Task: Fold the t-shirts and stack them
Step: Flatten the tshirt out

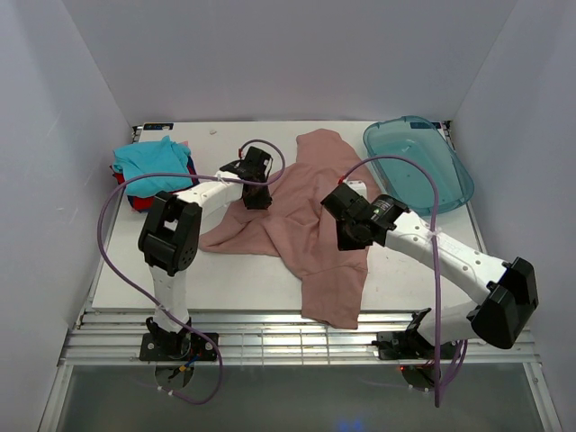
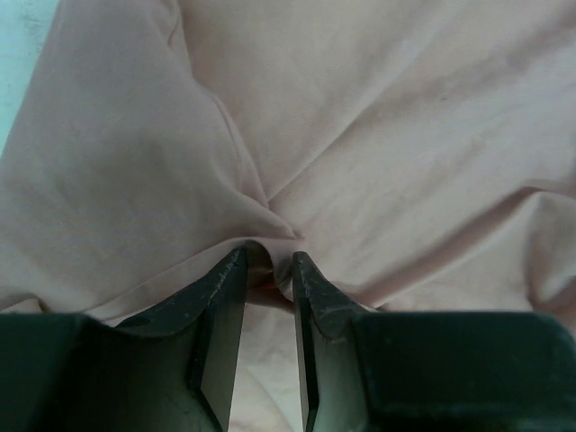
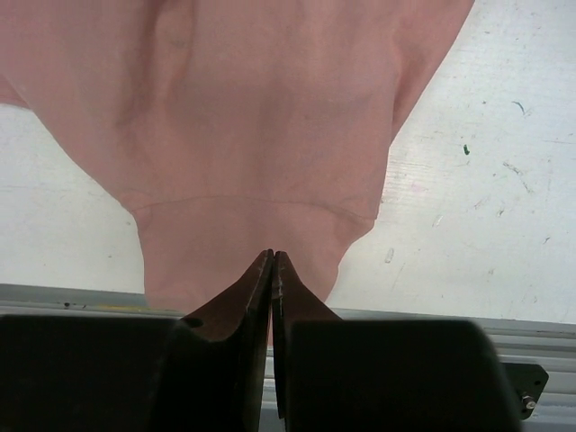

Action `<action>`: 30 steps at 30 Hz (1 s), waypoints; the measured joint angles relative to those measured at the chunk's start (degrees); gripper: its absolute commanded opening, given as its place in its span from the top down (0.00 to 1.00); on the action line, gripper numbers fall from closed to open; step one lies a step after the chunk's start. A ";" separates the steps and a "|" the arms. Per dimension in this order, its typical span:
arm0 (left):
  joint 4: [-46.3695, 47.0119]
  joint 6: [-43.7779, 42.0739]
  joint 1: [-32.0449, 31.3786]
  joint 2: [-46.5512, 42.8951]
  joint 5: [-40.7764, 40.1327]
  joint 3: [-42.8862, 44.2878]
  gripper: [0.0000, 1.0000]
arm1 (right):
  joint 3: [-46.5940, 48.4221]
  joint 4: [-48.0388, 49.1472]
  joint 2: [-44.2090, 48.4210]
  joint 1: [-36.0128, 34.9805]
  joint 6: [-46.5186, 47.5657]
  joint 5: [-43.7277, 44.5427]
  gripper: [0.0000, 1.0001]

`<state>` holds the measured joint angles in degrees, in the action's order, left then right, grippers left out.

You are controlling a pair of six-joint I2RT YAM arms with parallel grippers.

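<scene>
Top: the stack (image 1: pixel 148 166) sits at the far-L corner of the table (image 1: pixel 225 279), teal on top w/ red + dk blue peeking under. That part looks done. The pink shirt (image 1: pixel 306 216) lies rumpled mid-table, unfolded, its near end drooping over the front edge, so flattening, folding and stacking are all left. The tray (image 1: pixel 423 162) is far-R, not in play. L arm: elbow up, forearm reaching out, L gripper (image 1: pixel 258 200) pointing down on the shirt's L part. R arm: stretched diagonally inward, R gripper (image 1: pixel 346 236) held well above the shirt's R side.

L wrist: fingers a narrow gap apart w/ a pucker of pink cloth at the tips. Can't tell if it's pinched or just loose.

R wrist: fingers pressed together, tips well above the cloth. No fabric is nipped. Bare table shows to the R.
</scene>
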<state>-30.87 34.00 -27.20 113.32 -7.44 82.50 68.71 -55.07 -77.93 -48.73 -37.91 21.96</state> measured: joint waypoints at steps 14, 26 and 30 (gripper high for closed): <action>-4.59 0.04 0.07 0.57 -5.18 3.48 1.00 | -2.29 -0.11 1.57 1.16 -0.63 0.02 0.92; -8.04 -4.87 15.74 -4.46 -16.96 11.67 1.00 | -2.51 -0.11 2.49 1.90 -0.70 0.15 0.92; -10.10 -5.07 19.21 -4.11 -19.85 11.61 1.00 | -2.51 -0.09 1.92 1.90 -0.63 0.13 0.92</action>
<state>-40.97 28.93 -7.99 109.21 -27.29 94.11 66.19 -55.16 -76.01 -46.83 -38.54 22.09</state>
